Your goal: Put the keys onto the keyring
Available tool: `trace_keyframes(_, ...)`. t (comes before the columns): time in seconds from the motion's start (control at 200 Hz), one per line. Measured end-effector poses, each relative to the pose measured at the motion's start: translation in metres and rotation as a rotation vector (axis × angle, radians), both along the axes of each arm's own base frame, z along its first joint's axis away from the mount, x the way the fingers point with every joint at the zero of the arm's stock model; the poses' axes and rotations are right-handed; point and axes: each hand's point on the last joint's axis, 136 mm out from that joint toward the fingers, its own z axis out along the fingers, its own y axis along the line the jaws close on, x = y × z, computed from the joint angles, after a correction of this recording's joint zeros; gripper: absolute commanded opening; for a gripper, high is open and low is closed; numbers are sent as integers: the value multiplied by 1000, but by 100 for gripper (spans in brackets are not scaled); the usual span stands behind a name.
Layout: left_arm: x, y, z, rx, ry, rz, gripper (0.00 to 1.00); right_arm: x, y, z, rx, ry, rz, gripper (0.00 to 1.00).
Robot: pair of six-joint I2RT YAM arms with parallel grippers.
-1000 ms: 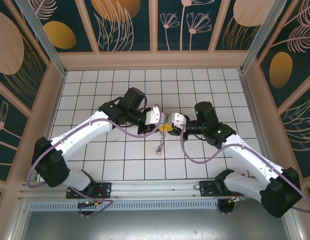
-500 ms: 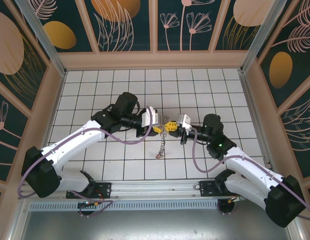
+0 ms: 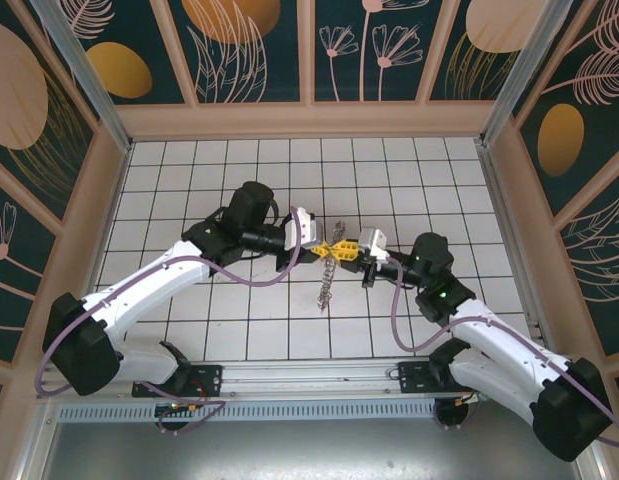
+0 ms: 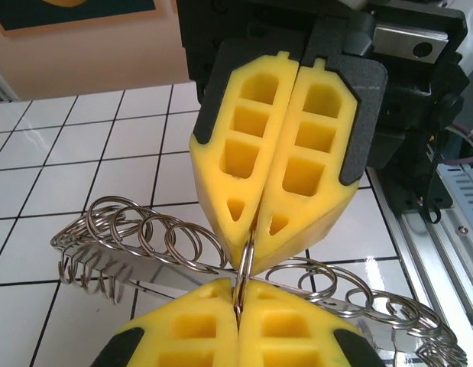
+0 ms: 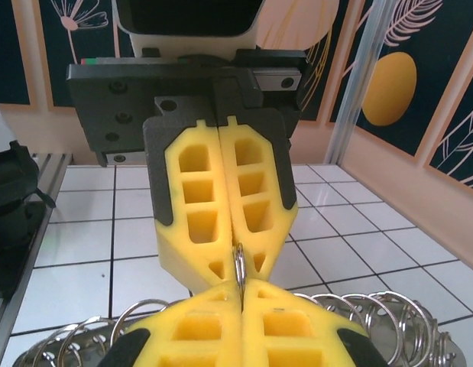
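Left gripper point(image 4: 238, 306) has its jaws fully closed, the yellow pads pressed together and pinching one small split ring point(image 4: 247, 260) edge-on at the tips. Right gripper point(image 5: 242, 298) is closed the same way on that same ring, from the opposite side. The two sets of tips meet nose to nose, almost touching, with the ring standing upright in the seam between them. That ring belongs to the keyring point(image 4: 144, 237), a flat metal band fringed with many silvery loops that curves out to both sides just under the pads, lifted off the tiled table point(image 3: 189, 170). From the top view, the grippers meet mid-table, left point(image 3: 316, 247) and right point(image 3: 351, 250), with the keyring between them. A hanging strand point(image 3: 326, 285) of links trails toward the near edge; what's on its end is too small to tell.
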Motion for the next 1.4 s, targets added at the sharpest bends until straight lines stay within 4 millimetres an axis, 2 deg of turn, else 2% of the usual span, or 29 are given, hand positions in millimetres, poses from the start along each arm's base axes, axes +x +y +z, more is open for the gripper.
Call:
trace_keyframes(0.08, 0, 2, -1, 22, -3, 1, 0, 2, 0, -3, -79, -14, 1, 22)
trace_keyframes(0.295, 9, 6, 5, 96, -54, 17, 0, 6, -1, -10, -250, -39, 10, 28)
trace_keyframes(0.615, 9, 11, -19, 230, -23, -21, 0, 11, 3, -15, -331, -27, 37, 31)
trace_keyframes(0.761, 9, 11, -22, 246, -20, -34, 0, 14, 7, -16, -352, -36, 52, 29)
trace_keyframes(0.916, 6, 11, -24, 248, -6, -46, 0, 11, 12, -20, -363, -38, 75, 21)
trace_keyframes(1.011, 5, 10, -24, 243, 4, -56, 0, 10, 14, -21, -366, -40, 83, 21)
trace_keyframes(1.121, 4, 9, -24, 241, 5, -58, 0, 9, 15, -21, -366, -44, 86, 9)
trace_keyframes(1.166, 4, 9, -24, 241, 5, -58, 0, 9, 15, -21, -365, -42, 86, 0)
trace_keyframes(1.281, 5, 9, -25, 244, 4, -55, 0, 10, 15, -21, -363, -28, 76, 0)
trace_keyframes(1.401, 8, 9, -25, 236, 1, -38, 20, 13, 16, -20, -330, -13, 46, 0)
